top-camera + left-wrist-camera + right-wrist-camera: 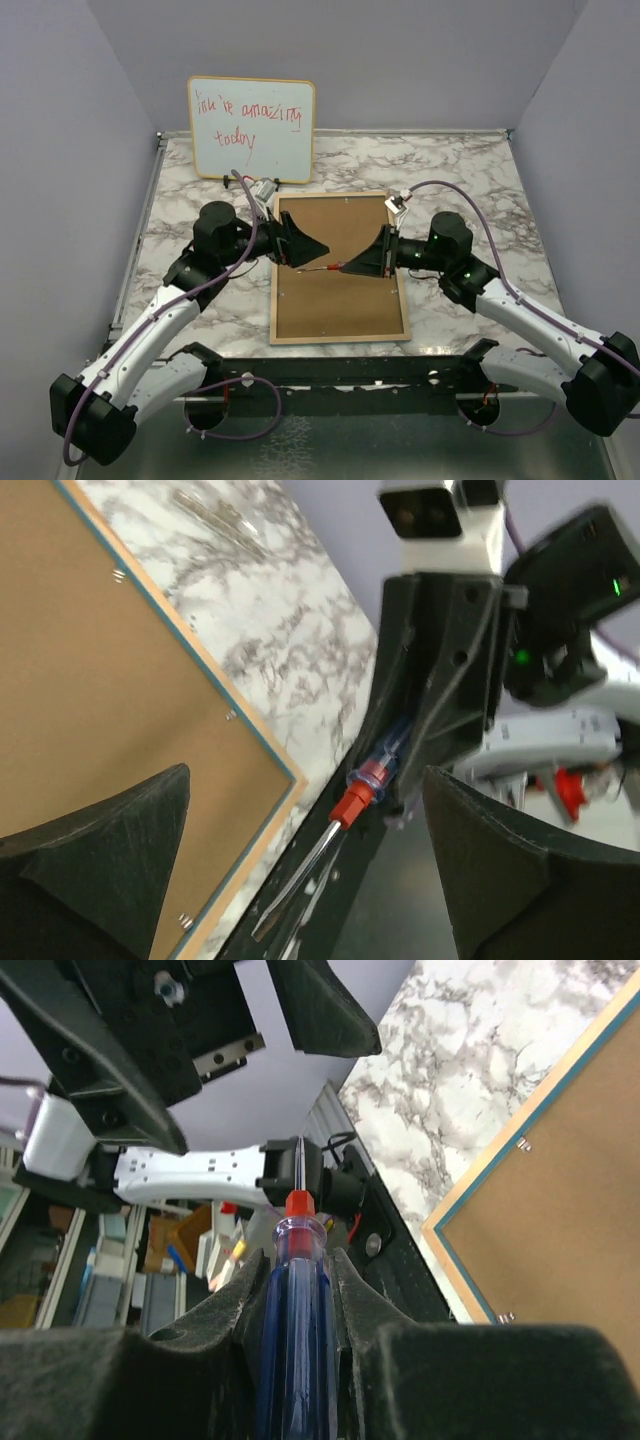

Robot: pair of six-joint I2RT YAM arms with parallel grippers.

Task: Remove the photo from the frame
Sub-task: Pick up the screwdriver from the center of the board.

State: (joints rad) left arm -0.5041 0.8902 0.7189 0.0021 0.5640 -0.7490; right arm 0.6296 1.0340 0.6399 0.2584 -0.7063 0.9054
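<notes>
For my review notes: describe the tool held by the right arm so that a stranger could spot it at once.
On the marble table lies the frame, brown backing board up. Over its middle the right claw is shut on a screwdriver. Nothing else there is like it: clear blue handle, red collar, thin metal shaft.

1. Frame [340, 300]: back was brown board, rim pale wood, edge thin blue.
2. Desk [460, 170]: was white marble pattern with grey veining.
3. Whiteboard [250, 125]: white face bore red handwriting; border was pale wood.
4. Screwdriver [295, 1310]: handle was translucent blue, collar red, shaft silver.
5. Arms [150, 340]: were white with black joints; cables [445, 184] were purple.
</notes>
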